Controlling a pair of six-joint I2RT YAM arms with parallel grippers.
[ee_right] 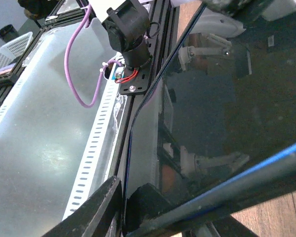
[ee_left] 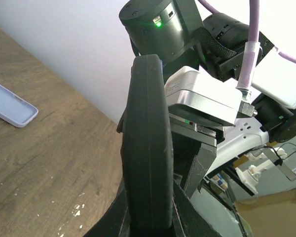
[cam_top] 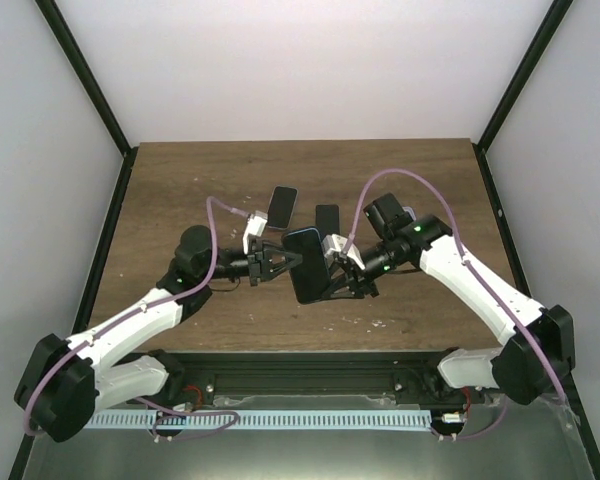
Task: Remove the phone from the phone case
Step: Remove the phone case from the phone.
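Observation:
The phone in its dark phone case [cam_top: 305,263] is held off the table between the two arms, tilted with its screen up. My left gripper [cam_top: 290,260] grips it from the left. In the left wrist view the case's black edge [ee_left: 147,148] stands upright with my left gripper [ee_left: 148,219] shut across its thickness. My right gripper [cam_top: 332,275] reaches it from the right. In the right wrist view the glossy screen [ee_right: 227,113] fills the right part of the frame, and my right gripper [ee_right: 126,195] has one finger behind the phone's edge and one finger on the screen, close against it.
Two dark flat phone-sized things [cam_top: 282,206] [cam_top: 327,218] lie on the wooden table [cam_top: 180,180] behind the grippers. A lilac case [ee_left: 12,106] lies flat on the wood at the left of the left wrist view. Black frame posts stand at the table's corners.

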